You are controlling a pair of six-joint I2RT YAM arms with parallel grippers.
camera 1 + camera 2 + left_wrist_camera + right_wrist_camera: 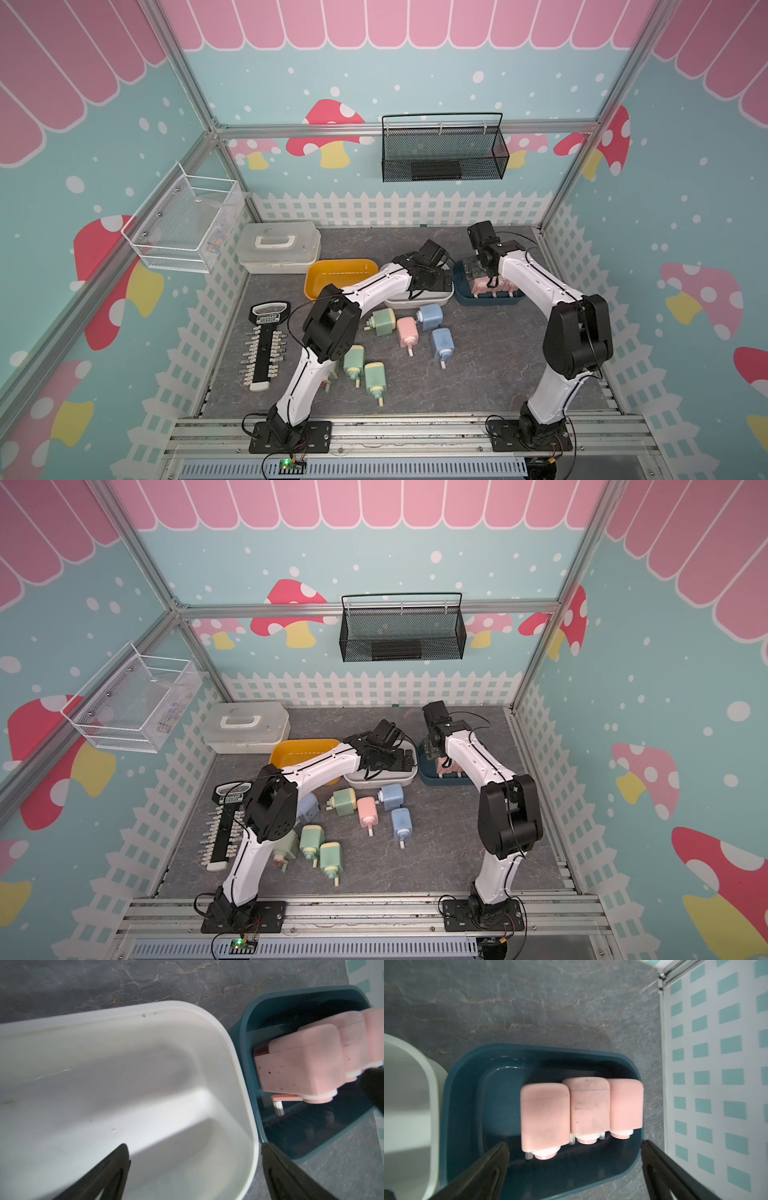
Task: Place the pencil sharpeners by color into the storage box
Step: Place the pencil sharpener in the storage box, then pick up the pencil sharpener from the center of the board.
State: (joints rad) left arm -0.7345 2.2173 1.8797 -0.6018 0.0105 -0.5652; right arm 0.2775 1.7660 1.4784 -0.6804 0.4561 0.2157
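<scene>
A black-and-white bar tool with rows of side pegs lies flat along the left edge of the grey marbled bench. In the back left corner sits a closed white case, its handle on top. A black mesh basket hangs on the back wall rail. A white mesh basket is fixed to the left wall; its contents are unclear.
</scene>
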